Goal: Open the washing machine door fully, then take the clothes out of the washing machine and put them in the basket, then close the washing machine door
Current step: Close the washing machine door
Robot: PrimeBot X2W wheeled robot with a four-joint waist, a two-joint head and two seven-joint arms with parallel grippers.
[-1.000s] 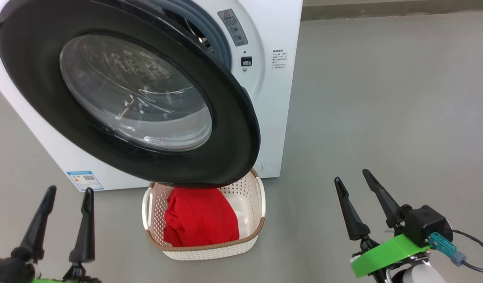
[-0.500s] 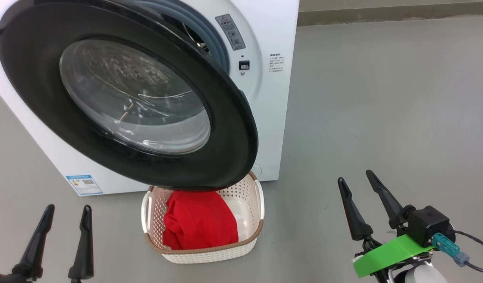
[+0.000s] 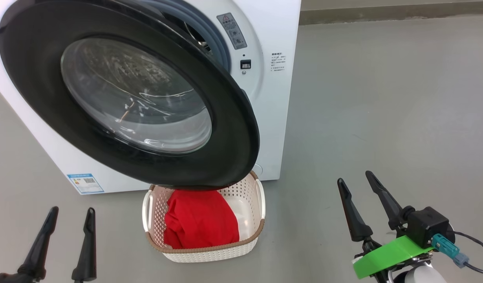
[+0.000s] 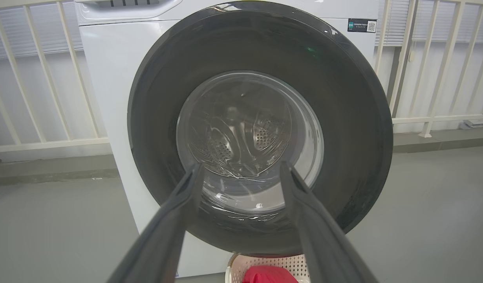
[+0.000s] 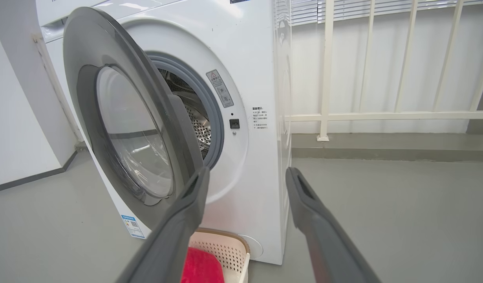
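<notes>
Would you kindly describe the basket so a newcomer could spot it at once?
Find the white washing machine; on the floor before it, beneath the open black-rimmed door, sits the basket. It alone is cream, perforated, brown-rimmed, holding red clothes.

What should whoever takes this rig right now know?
Left gripper: open, empty, low at front left, pointing at the washing machine door.
Right gripper: open, empty, front right.
Door: ajar, its lower edge over the basket, which sits on the floor against the washing machine.
Red clothes: in the basket.
Done: clothes unloaded; the visible part of the drum looks bare.
Left: push the door shut.
</notes>
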